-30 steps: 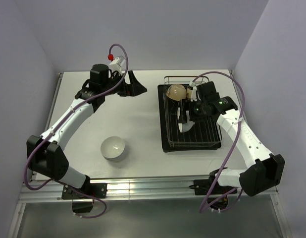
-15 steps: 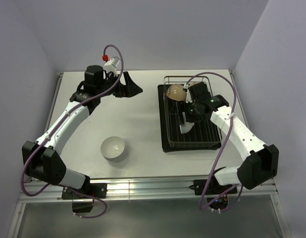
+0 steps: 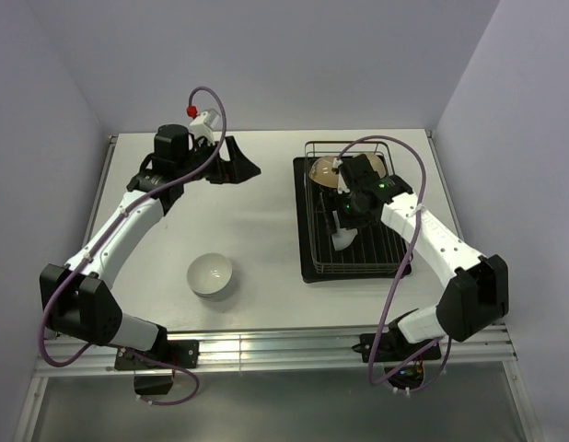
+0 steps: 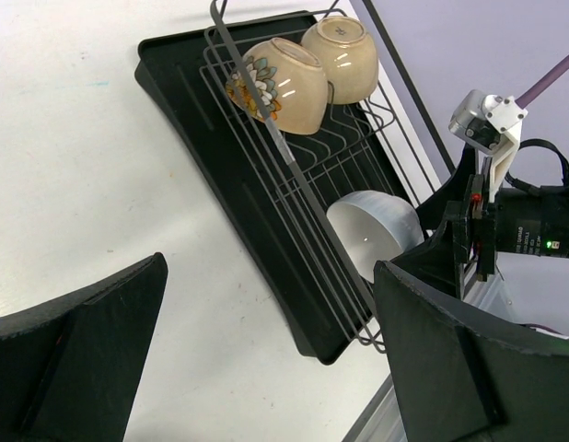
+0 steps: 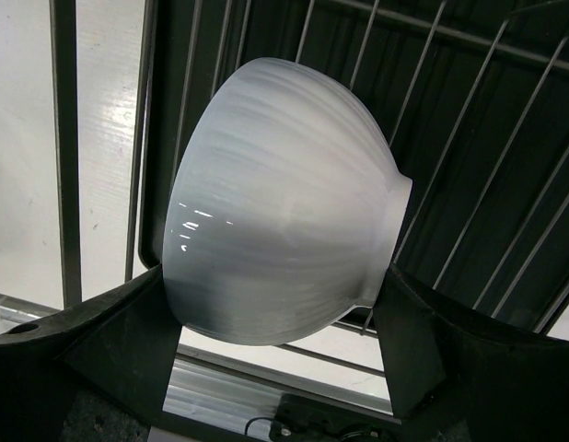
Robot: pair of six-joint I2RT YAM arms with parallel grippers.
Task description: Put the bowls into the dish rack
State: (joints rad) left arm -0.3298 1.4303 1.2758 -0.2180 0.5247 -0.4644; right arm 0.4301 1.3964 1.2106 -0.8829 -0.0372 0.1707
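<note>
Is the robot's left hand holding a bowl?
No, the left gripper is wide open with nothing in it.

Left fingers (image 4: 73, 368) spread wide, lower left and lower right corners, bench (image 4: 73, 138) showing between. Dish rack (image 4: 202, 120) runs diagonally from top centre to lower right. Two tan bowls (image 4: 284, 85) at its upper end, one floral. White bowl (image 4: 372, 235) mid-right over the wires, right arm (image 4: 528, 221) just beside it.
</note>
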